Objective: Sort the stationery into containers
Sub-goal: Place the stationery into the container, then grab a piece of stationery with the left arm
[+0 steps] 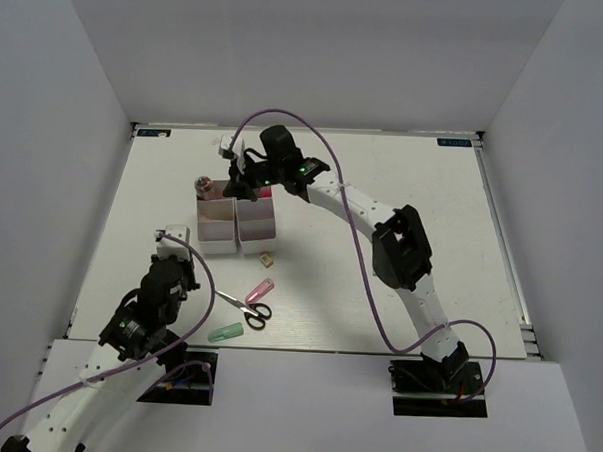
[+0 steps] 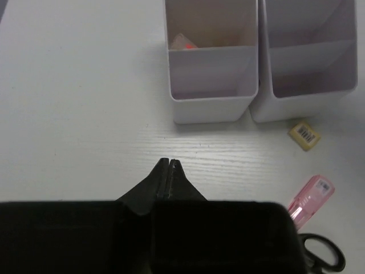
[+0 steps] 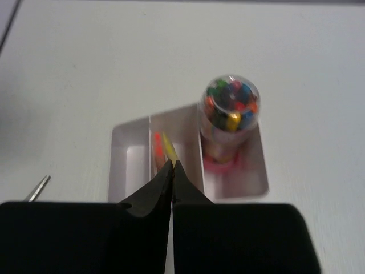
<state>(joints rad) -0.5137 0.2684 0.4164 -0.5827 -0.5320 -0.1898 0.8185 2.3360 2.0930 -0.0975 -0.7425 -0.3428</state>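
Two white containers stand side by side, the left one (image 1: 216, 225) and the right one (image 1: 256, 218). My right gripper (image 3: 173, 164) hangs shut above the left container (image 3: 113, 171). A thin yellow stick (image 3: 167, 146) and an orange-pink stick (image 3: 157, 149) lean in its middle compartment just past the tips; I cannot tell whether the tips touch the yellow one. My left gripper (image 2: 170, 162) is shut and empty over bare table, in front of the containers (image 2: 211, 105). A pink highlighter (image 2: 311, 197), black-handled scissors (image 1: 249, 309), a pale green marker (image 1: 225, 333) and a small eraser (image 2: 304, 135) lie on the table.
A clear jar of small coloured pieces (image 3: 229, 111) stands in the end compartment of the left container, with something pink at its base. Another pink item (image 1: 266, 192) sits in the right container's far compartment. White walls enclose the table on three sides.
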